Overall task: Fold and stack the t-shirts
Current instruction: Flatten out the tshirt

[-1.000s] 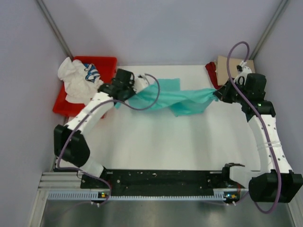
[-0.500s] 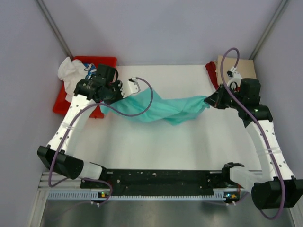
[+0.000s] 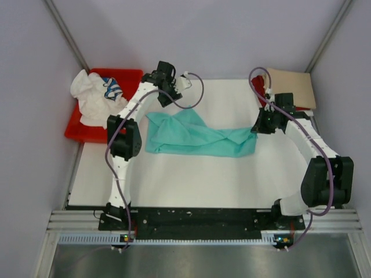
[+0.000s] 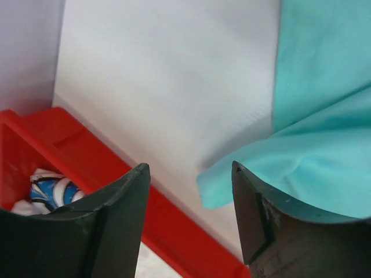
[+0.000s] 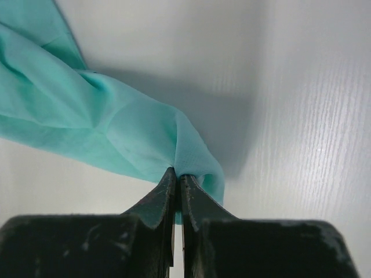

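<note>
The teal t-shirt (image 3: 197, 136) lies crumpled in a long strip across the white table (image 3: 191, 179). My left gripper (image 3: 164, 99) hovers open just past the shirt's far-left corner, with nothing between its fingers (image 4: 188, 174). In the left wrist view the teal cloth (image 4: 324, 116) lies to the right of the jaws. My right gripper (image 3: 255, 128) is shut on the shirt's right end, where a pinched fold of teal cloth (image 5: 87, 116) shows at the fingertips (image 5: 177, 172). A white t-shirt (image 3: 90, 98) and a blue-and-white striped one (image 3: 112, 88) lie bunched in the red tray.
The red tray (image 3: 124, 75) sits at the back left, its rim (image 4: 87, 156) right under the left jaws. A tan t-shirt (image 3: 293, 87) and a dark red one (image 3: 259, 87) lie at the back right, behind the right arm. Grey walls enclose the table.
My left gripper has opened, let go of the teal shirt and swung toward the back. The shirt dropped from its stretched hang onto the table. The right gripper kept its hold.
</note>
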